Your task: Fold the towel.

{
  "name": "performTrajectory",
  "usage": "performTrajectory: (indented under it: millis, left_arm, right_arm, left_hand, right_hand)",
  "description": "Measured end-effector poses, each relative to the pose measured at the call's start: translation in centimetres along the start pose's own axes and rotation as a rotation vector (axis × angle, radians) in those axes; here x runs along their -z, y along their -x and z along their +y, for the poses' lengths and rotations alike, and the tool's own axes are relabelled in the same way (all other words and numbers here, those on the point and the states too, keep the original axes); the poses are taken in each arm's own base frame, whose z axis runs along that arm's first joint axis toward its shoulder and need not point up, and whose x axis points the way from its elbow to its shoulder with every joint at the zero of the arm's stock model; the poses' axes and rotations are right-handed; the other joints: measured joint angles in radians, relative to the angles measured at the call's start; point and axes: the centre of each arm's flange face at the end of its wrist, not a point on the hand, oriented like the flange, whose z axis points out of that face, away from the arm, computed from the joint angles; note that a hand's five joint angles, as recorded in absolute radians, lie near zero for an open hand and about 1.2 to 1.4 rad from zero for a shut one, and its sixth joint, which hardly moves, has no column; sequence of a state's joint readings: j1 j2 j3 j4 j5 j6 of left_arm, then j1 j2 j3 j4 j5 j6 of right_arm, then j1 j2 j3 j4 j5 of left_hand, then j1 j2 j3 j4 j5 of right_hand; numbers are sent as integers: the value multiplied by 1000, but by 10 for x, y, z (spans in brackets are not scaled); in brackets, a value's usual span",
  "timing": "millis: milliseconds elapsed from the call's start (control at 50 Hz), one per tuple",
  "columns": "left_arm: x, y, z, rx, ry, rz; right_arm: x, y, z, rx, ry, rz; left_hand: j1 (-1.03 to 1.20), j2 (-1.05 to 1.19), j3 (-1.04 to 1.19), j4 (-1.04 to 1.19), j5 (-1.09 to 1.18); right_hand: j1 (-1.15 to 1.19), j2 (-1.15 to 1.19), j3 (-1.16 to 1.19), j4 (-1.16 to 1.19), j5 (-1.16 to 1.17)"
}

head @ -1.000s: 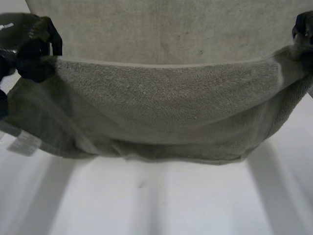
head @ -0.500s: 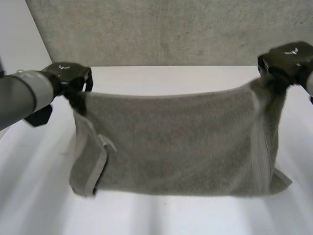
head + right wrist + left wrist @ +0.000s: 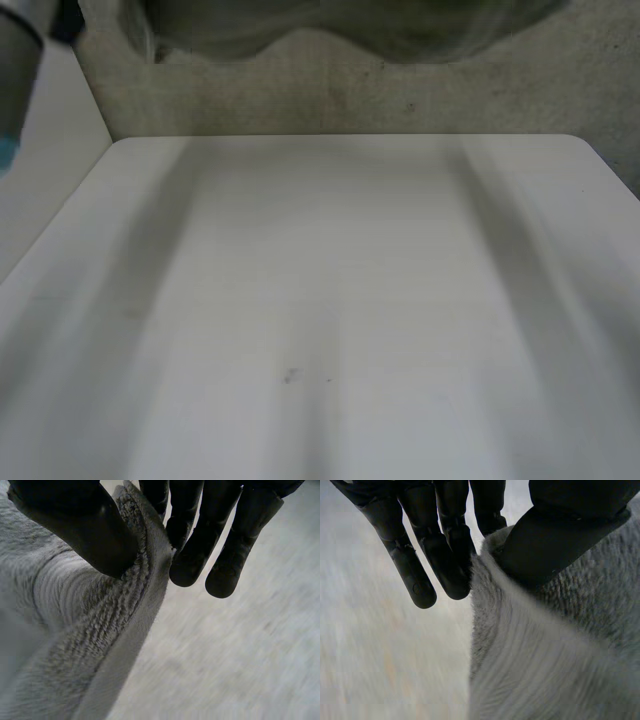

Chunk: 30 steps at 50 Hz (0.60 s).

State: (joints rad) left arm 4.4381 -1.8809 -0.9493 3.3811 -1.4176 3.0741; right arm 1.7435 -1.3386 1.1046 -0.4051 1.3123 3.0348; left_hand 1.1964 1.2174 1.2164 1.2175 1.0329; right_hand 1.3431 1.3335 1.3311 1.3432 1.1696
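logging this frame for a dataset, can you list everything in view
towel: one, grey, held up above the table between both hands
table: one, white, below the towel
mark: one, small and dark, on the table near its middle
backdrop: one, grey and textured, beyond the table's far edge
left arm: one, grey with a light-blue cap, beside the table's far left corner
left hand: one, black, thumb and fingers pinching the towel's edge
right hand: one, black, thumb and fingers pinching the towel's edge
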Motion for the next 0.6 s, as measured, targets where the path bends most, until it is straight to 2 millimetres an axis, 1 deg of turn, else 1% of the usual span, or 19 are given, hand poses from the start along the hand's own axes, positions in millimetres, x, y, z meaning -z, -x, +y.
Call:
performTrajectory:
  millis: [20,40,60,80,100,120,140,180,200,240,260,280,320,340,380,440,480,560,600]
  left_arm:
    - [8,0,12,9,57,3]
    - [19,-1,28,20,136,7]
    - [24,-1,36,25,169,9]
    - [36,-2,50,34,235,13]
    - [43,-3,58,38,274,16]
    - [58,-4,74,47,345,22]
    - [66,-5,82,50,380,26]
    - [93,-9,107,56,487,39]
    - [100,-10,113,54,513,43]
    - [125,-13,135,40,592,59]
    - [132,-14,142,32,613,65]
    - [146,-16,155,15,652,76]
    - [161,-18,169,-8,691,90]
    - [174,-19,182,-31,729,104]
    - [190,-21,195,-59,769,121]
    - [204,-23,208,-89,811,139]
    - [210,-23,212,-102,826,145]
    - [211,-23,211,-109,828,145]
    - [210,-23,209,-110,822,144]
  right_arm:
    - [7,3,9,-10,44,-21]
    - [15,7,21,-19,97,-50]
    - [20,10,28,-24,127,-68]
    - [30,15,40,-31,177,-101]
    - [37,19,49,-34,210,-126]
    - [48,24,62,-40,261,-162]
    - [55,27,70,-42,288,-184]
    - [81,39,102,-46,388,-254]
    - [88,41,110,-47,414,-271]
    - [112,50,138,-42,496,-316]
    - [120,52,146,-41,520,-327]
    - [134,55,162,-35,566,-346]
    - [145,57,175,-28,603,-357]
    - [161,58,191,-18,653,-369]
    - [175,57,207,-2,702,-374]
    - [188,52,220,20,749,-369]
    - [192,47,223,36,766,-359]
    - [191,37,218,57,766,-336]
    - [190,34,213,64,763,-327]
  left_hand:
    - [0,0,0,0,0]
    - [0,0,0,0,0]
    - [0,0,0,0,0]
    - [0,0,0,0,0]
    - [0,0,0,0,0]
    - [0,0,0,0,0]
    - [0,0,0,0,0]
    - [0,0,0,0,0]
    - [0,0,0,0,0]
    - [0,0,0,0,0]
    - [0,0,0,0,0]
    - [0,0,0,0,0]
    - [0,0,0,0,0]
    - [0,0,0,0,0]
    - [0,0,0,0,1]
    - [0,0,0,0,1]
    - [0,0,0,0,1]
    - [0,0,0,0,1]
    - [0,0,0,0,1]
  right_hand:
    - [0,0,0,0,0]
    - [0,0,0,0,0]
    - [0,0,0,0,0]
    - [0,0,0,0,0]
    - [1,0,0,0,0]
    - [1,0,0,0,0]
    - [1,0,0,0,0]
    - [2,0,0,0,0]
    - [2,0,0,0,0]
    - [3,0,0,0,0]
    - [3,0,0,0,0]
    - [3,0,3,0,0]
    - [3,0,6,0,0]
    - [3,0,9,0,0]
    - [3,0,10,0,0]
    - [3,0,10,0,0]
    - [3,0,10,0,0]
    - [3,0,9,0,0]
    - [-72,-69,-62,-61,-64]
